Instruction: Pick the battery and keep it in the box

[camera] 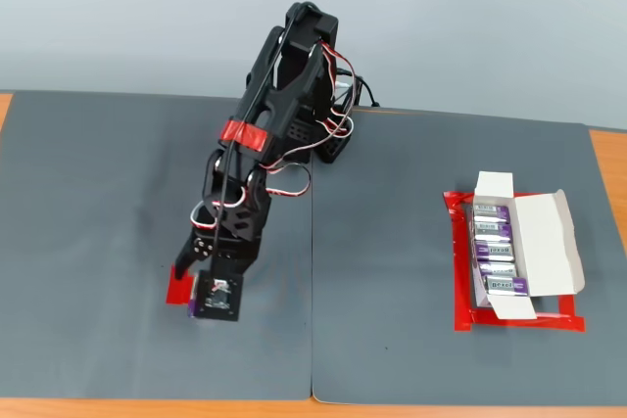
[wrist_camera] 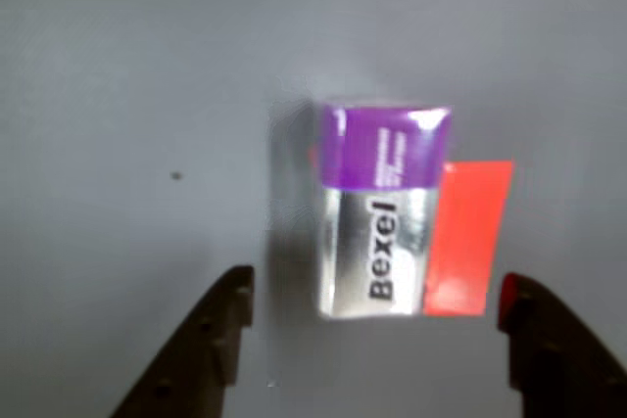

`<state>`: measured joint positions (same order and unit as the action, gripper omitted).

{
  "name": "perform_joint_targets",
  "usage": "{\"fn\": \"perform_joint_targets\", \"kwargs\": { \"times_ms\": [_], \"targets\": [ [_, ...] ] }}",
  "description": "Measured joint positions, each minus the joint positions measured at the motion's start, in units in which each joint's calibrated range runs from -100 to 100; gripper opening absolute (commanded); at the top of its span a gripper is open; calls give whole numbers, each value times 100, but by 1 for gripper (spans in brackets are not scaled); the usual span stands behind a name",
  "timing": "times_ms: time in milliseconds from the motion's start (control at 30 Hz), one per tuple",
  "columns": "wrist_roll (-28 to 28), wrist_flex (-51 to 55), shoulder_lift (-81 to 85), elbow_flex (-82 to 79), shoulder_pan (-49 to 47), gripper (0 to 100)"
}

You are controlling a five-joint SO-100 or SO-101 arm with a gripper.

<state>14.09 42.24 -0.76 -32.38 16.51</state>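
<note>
Purple-capped battery [wrist_camera: 377,212] lies clear between the gripper's [wrist_camera: 377,305] spread jaws.

- In the wrist view, the battery [wrist_camera: 377,212] lies on the mat [wrist_camera: 127,95], partly over a tape patch [wrist_camera: 468,237] showing at its right
- In the fixed view, the box [camera: 519,247] sits far right, inside a tape outline [camera: 458,271]
- Batteries [camera: 497,252] lie in the box

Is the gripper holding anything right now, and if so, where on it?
Nothing is held. The gripper is open, its fingers apart on either side of the near end of the battery, which lies on the mat without touching them.
</note>
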Motion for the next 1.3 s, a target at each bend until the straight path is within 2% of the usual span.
{"fn": "perform_joint_targets", "kwargs": {
  "times_ms": [1300],
  "targets": [
    [-24,-590,-603,72,140,28]
  ]
}}
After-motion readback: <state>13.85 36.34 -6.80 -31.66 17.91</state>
